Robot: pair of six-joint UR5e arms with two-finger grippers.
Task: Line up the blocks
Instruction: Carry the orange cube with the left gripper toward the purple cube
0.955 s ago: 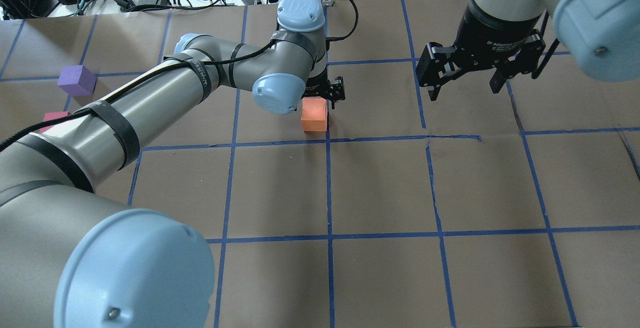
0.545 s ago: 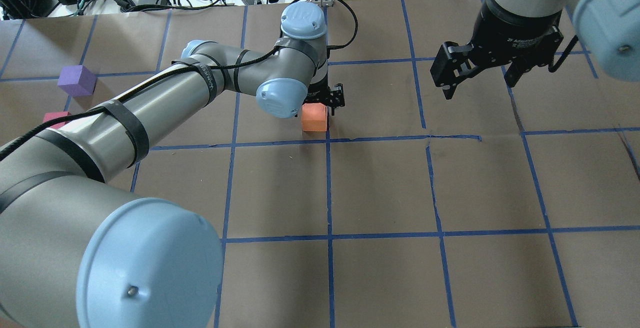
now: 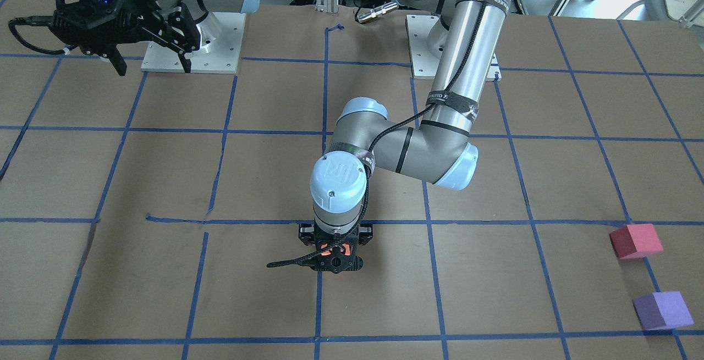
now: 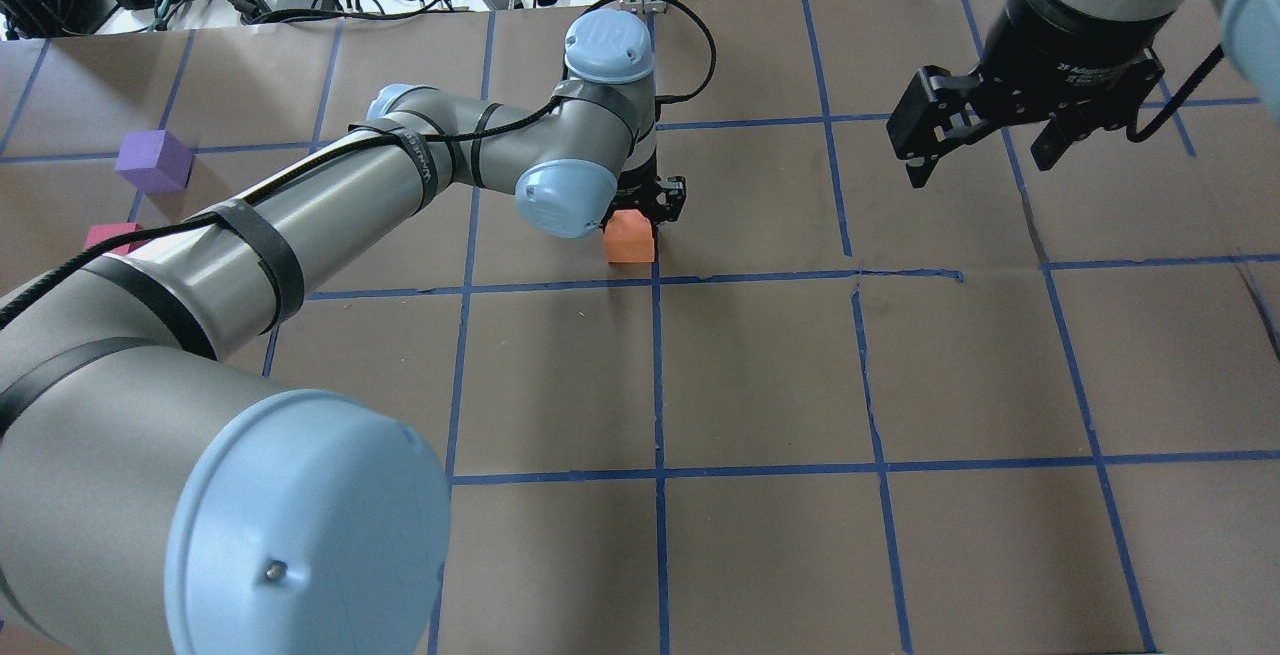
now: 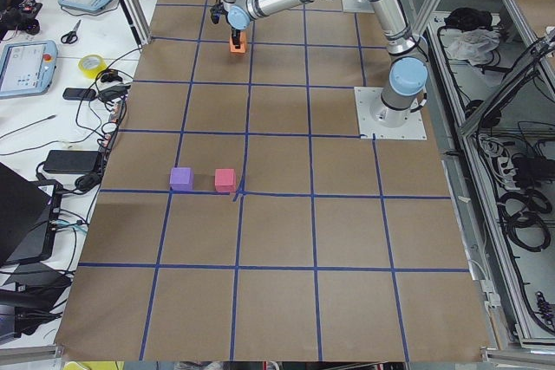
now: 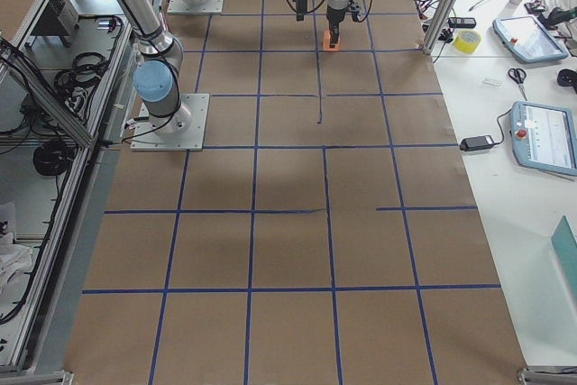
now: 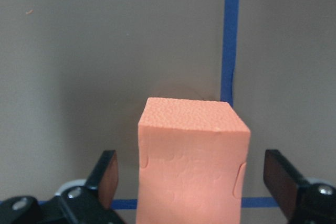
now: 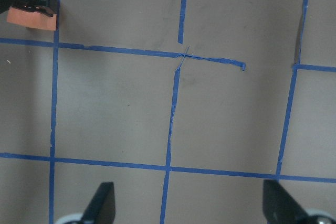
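left gripper [image 7: 191, 167] stood wide around orange block [image 4: 630, 239], not touching | right gripper [image 4: 981, 166] hung wide, upper right | red block [image 4: 110, 234], purple block [image 4: 153, 160] lay far left

Left arm [image 4: 300, 205] partly covers the pinkish red block [image 4: 108, 233] — orange block [image 7: 191, 166] cut off below.

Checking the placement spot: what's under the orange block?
The orange block seems to rest on the brown paper table cover, right beside a blue tape line. The contact patch is hidden by the block itself.
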